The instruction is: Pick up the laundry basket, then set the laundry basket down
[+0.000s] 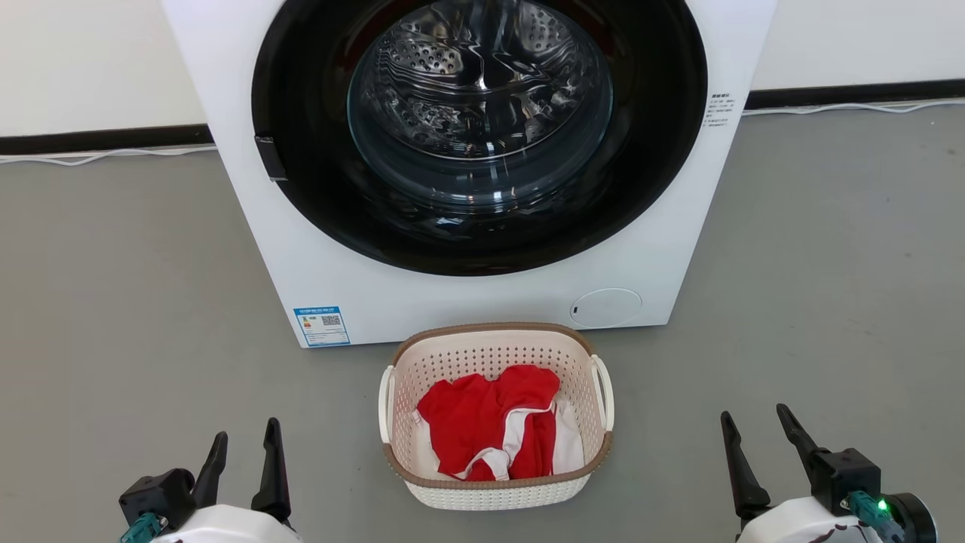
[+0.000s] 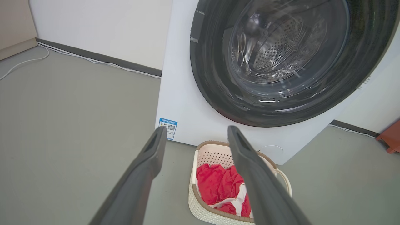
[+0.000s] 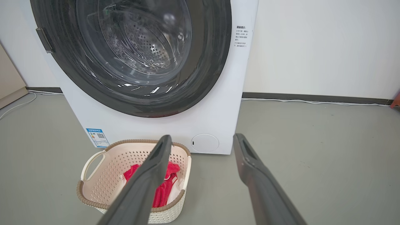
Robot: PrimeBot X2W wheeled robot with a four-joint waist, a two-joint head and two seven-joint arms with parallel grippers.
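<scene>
Sitting before the washing machine (image 1: 452, 302), laundry basket (image 1: 494, 494) has bare floor (image 1: 113, 302) both sides; left gripper (image 1: 246, 430), right gripper (image 1: 754, 412) spread, empty. Left wrist view adds an orange object (image 2: 390, 137).

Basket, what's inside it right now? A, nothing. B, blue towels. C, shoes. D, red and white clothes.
D: red and white clothes lie bunched inside the basket, which sits in front of the washer.
</scene>
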